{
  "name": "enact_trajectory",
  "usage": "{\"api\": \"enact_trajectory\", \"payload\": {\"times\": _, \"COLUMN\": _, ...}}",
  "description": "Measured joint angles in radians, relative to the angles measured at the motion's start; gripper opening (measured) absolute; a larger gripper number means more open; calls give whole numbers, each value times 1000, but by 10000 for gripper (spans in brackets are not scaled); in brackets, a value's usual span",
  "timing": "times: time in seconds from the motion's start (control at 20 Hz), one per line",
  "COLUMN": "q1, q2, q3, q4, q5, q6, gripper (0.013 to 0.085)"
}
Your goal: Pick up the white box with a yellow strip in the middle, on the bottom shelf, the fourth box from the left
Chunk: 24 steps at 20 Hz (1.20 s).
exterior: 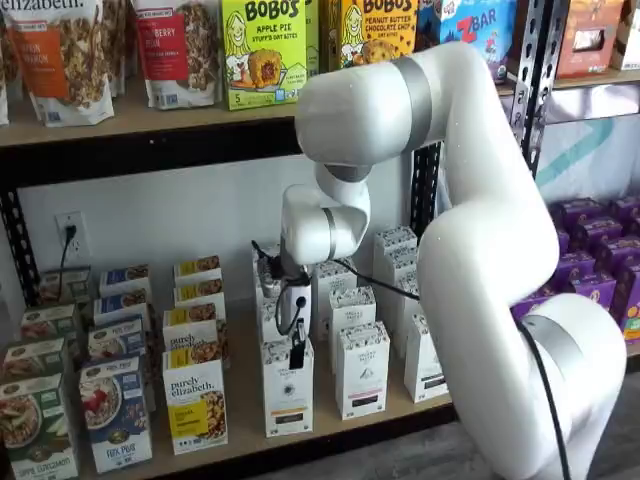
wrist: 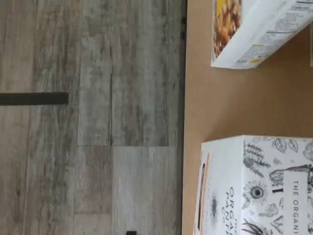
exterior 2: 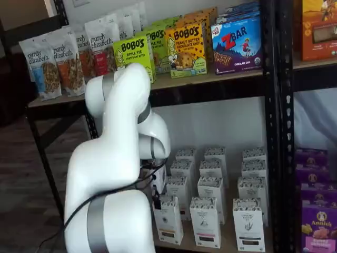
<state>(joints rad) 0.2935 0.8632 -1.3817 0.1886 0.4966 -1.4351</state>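
The white box (exterior: 287,393) stood at the front edge of the bottom shelf (exterior: 330,440), right of the purely elizabeth box (exterior: 196,403), facing outward for picking. The gripper (exterior: 297,352) hung just above it; its fingers appeared side-on, spread indeterminable, the arm (exterior 2: 113,174) hiding much.

— Which colours were seen just under the gripper (exterior: 297,352)?
— A white box (exterior: 288,386) was seen there, grey-patterned at the top, with a tan strip low on its front.
— And beneath that?
— The bottom shelf (exterior: 330,428) was shown as pale wood.
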Motion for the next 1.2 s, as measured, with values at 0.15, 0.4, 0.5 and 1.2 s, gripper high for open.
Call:
{"api": "enact_trajectory", "payload": {"times": 0.15, "q1": -5, "q2": 32, "q3": -35, "q4": 15, "q5": -8, "q6": -18, "gripper": 850}}
{"api": "enact_trajectory", "payload": {"times": 0.4, "q1": -12, "q2": 69, "q3": -81, "q4": 3, "q5": -11, "q6": -14, "gripper": 850}}
{"api": "enact_trajectory", "payload": {"times": 0.5, "q1": -17, "q2": 86, "q3": -105, "q4": -12, "q5": -2, "q6": -5, "gripper": 850}}
{"api": "enact_trajectory", "payload": {"times": 1.2, "q1": -46, "q2": 183, "q3": -209, "q4": -61, "q5": 17, "q6": 9, "gripper": 850}}
